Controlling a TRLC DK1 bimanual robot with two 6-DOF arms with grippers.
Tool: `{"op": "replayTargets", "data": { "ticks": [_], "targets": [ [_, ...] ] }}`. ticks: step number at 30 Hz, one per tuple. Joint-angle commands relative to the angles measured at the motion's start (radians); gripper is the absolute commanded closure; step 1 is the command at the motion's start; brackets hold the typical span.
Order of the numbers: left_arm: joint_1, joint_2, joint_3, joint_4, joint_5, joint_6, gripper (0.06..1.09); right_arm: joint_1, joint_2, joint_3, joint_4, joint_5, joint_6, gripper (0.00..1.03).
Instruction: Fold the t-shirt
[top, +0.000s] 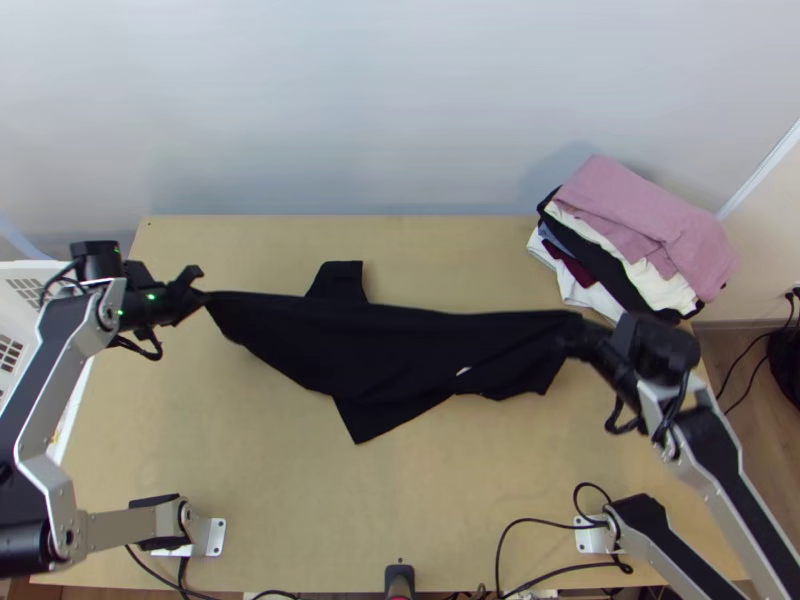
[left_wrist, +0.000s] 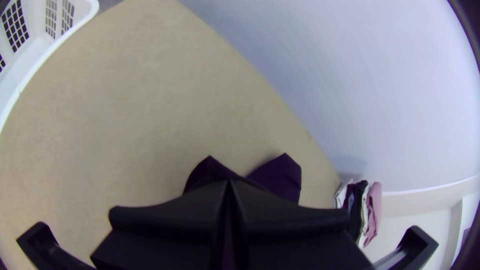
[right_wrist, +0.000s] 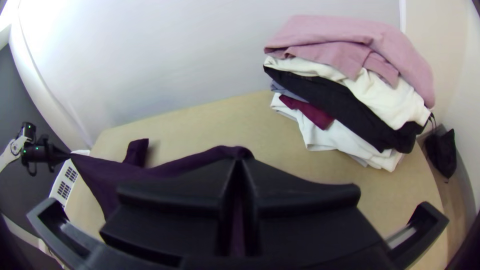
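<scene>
**Small dark object at near table edge, middle; black t-shirt pulled taut beyond it, both grippers on it**

Left to right:
- White plastic basket with grid openings: left edge, partly behind the left arm.
- Left gripper: over the table's left side, two wide flat black fingers closed on the left end of the shirt, cloth bunched to a narrow point there.
- Black fabric t-shirt: mid-table, strung out left to right between the grippers. Far border runs nearly straight. Short flap sticks out on the far side, left of centre; pointed corner hangs out on the near side. Small white mark right of centre, toward the near border. Not folded flat.
- Right gripper: right of centre, black fingers closed on the shirt's right end.
- Stack of folded clothes: far right corner, pink on top, then cream, black, blue, dark red, white. Near the right gripper, apart from it.
- Black bag: on the floor, right of the table.
</scene>
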Motion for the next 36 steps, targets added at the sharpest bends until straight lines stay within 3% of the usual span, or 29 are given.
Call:
{"op": "replayTargets", "data": {
  "ticks": [1,8,15,27,36],
  "targets": [
    [0.005,-0.057,0.056,-0.017,-0.038,0.003,1.05,0.022,0.087,0.172,-0.071,0.009,0.045,1.0],
    [0.009,-0.129,0.179,-0.002,-0.117,0.025,1.05,0.027,0.252,0.463,-0.237,-0.006,0.089,1.0],
    [0.035,-0.144,0.387,-0.013,-0.18,0.085,1.05,0.038,0.382,0.73,-0.263,0.005,0.065,1.0],
    [0.039,-0.109,0.673,-0.011,-0.272,0.132,1.05,0.068,0.514,1.037,-0.059,0.097,-0.066,1.0],
    [0.035,-0.089,0.825,0.006,-0.312,0.151,1.05,0.074,0.515,1.141,0.121,0.13,-0.076,1.0]
  ]
}}
